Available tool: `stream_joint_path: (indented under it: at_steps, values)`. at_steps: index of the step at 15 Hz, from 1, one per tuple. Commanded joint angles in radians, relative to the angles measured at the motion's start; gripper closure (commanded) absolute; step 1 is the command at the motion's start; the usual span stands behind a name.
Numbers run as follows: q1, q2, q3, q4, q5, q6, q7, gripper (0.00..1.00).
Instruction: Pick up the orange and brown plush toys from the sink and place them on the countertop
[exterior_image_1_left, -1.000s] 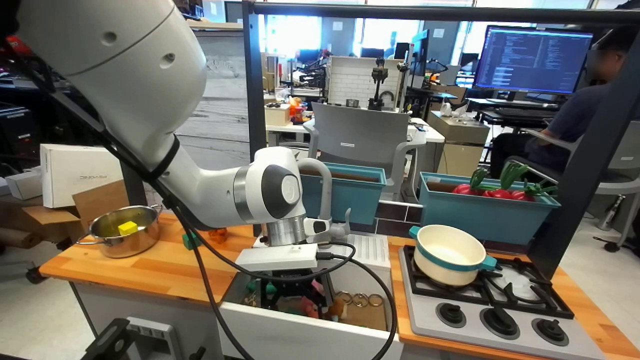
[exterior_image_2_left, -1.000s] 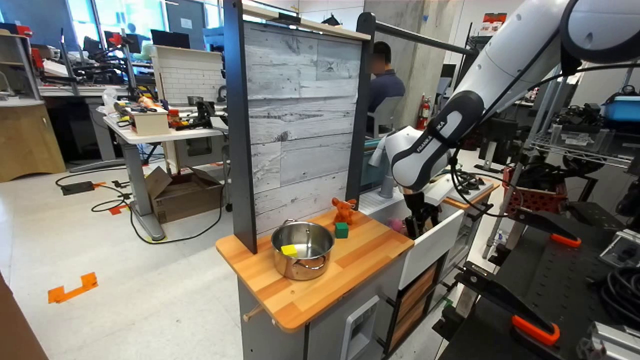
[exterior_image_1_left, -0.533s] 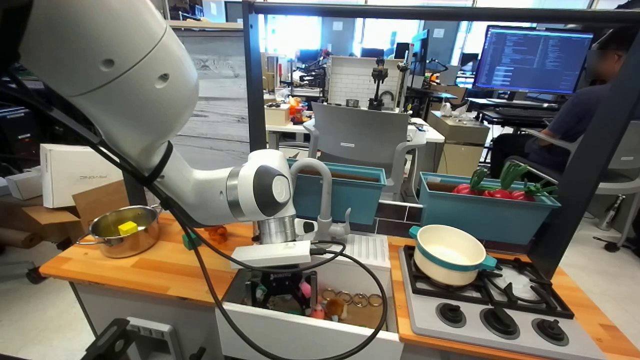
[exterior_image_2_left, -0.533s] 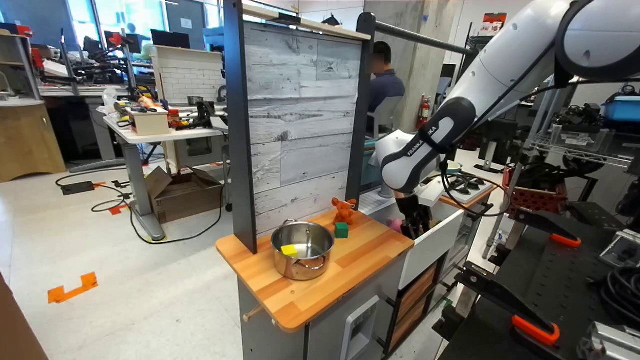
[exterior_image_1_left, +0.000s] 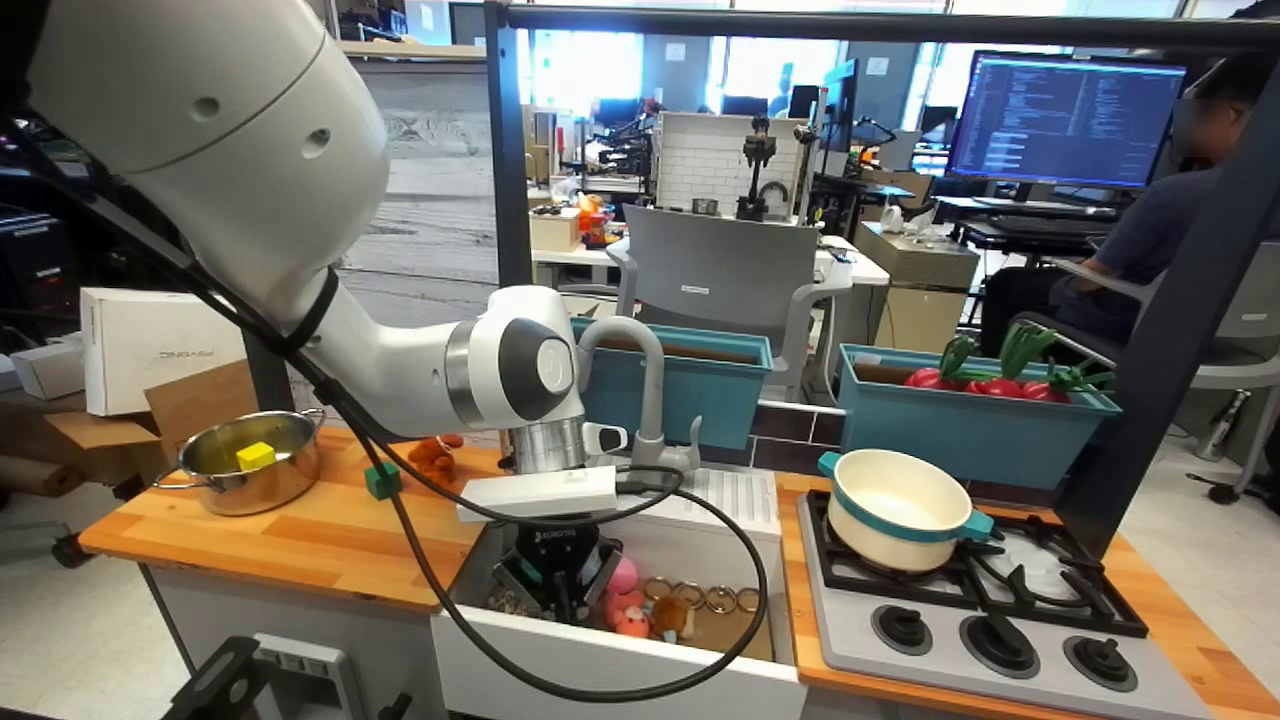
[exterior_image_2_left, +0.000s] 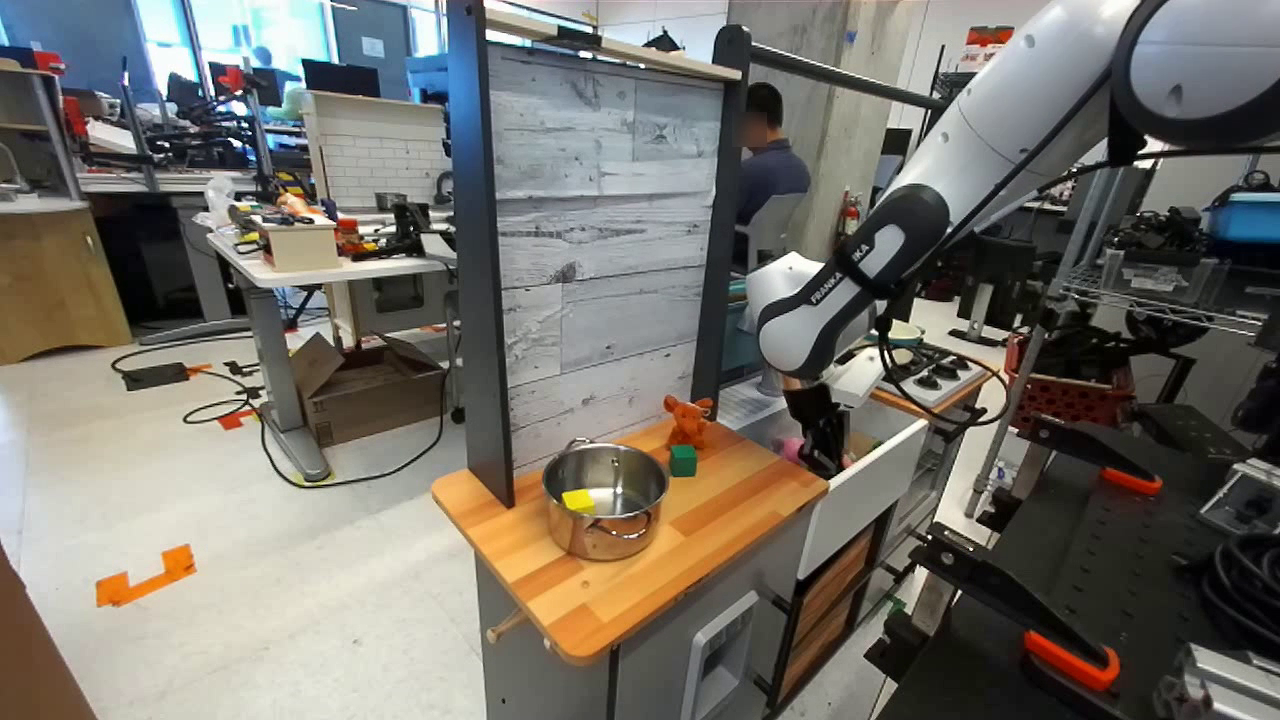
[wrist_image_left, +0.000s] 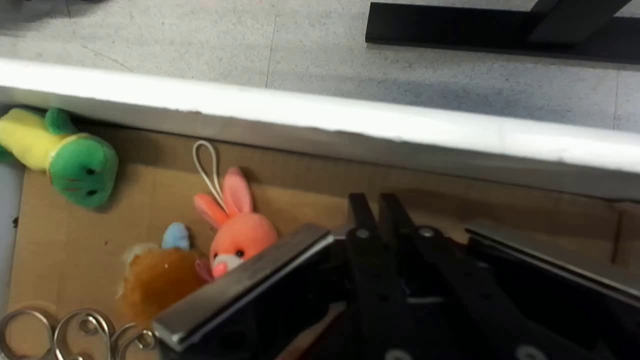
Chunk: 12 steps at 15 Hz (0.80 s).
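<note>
My black two-fingered claw (wrist_image_left: 374, 204) being narrow, I must spread it above the rounded brown plush toy (wrist_image_left: 161, 281), then descend clear of the long-eared coral plush rabbit (wrist_image_left: 245, 235)

A steel pot (exterior_image_2_left: 603, 541) holds a yellow block (exterior_image_2_left: 578, 501), with a green block (exterior_image_2_left: 683, 461) nearby. A cream-and-teal pot (exterior_image_1_left: 900, 505) stands on a stove (exterior_image_1_left: 946, 645); behind it, a teal planter (exterior_image_1_left: 955, 440) holds red vegetables (exterior_image_1_left: 1000, 388). A person (exterior_image_1_left: 1160, 225) sits near a lit monitor (exterior_image_1_left: 1065, 120).
</note>
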Motion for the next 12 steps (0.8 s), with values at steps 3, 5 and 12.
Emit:
stream_joint_path:
  at_steps: [3, 5, 12]
  values:
    - [-0.011, -0.245, 0.046, -0.287, 0.006, 0.167, -0.019, 1.00]
    - [-0.017, -0.318, 0.055, -0.376, 0.008, 0.224, -0.016, 1.00]
    - [0.143, -0.313, -0.143, -0.545, -0.083, 0.641, 0.233, 0.57]
